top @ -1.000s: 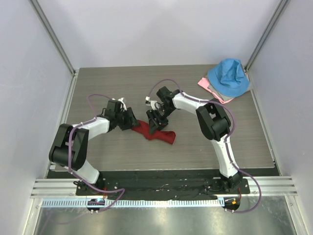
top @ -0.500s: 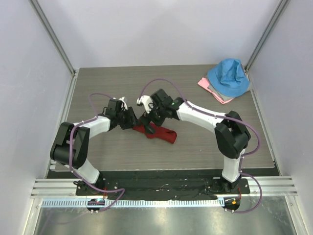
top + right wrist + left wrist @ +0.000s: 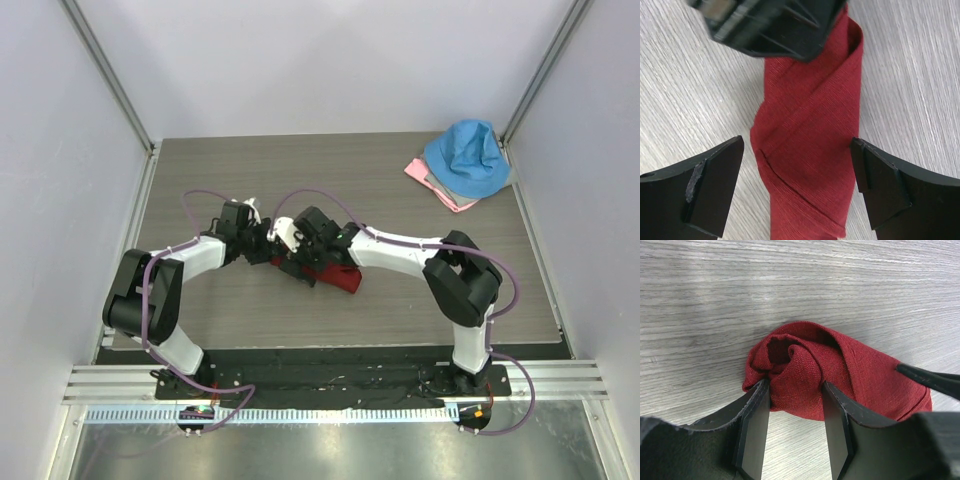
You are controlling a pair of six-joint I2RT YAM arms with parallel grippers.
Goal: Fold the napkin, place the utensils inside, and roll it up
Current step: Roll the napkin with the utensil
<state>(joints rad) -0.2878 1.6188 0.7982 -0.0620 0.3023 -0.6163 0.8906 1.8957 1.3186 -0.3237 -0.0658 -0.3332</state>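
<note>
Dark red napkin (image 3: 810,125) lies rolled on the counter (image 3: 200,170), one end pinched in the left jaws, while the right jaws have just spread wide and moved over it, so the roll looks nearly finished.

No text, label or number can be read anywhere.

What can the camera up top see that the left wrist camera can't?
Only the top view shows the blue cloth lying on the pink cloth in the far right corner. Only the left wrist view shows the swirl of folds at the end of the napkin, pinched by the left gripper. Both show the dark red napkin rolled up on the wooden table.
</note>
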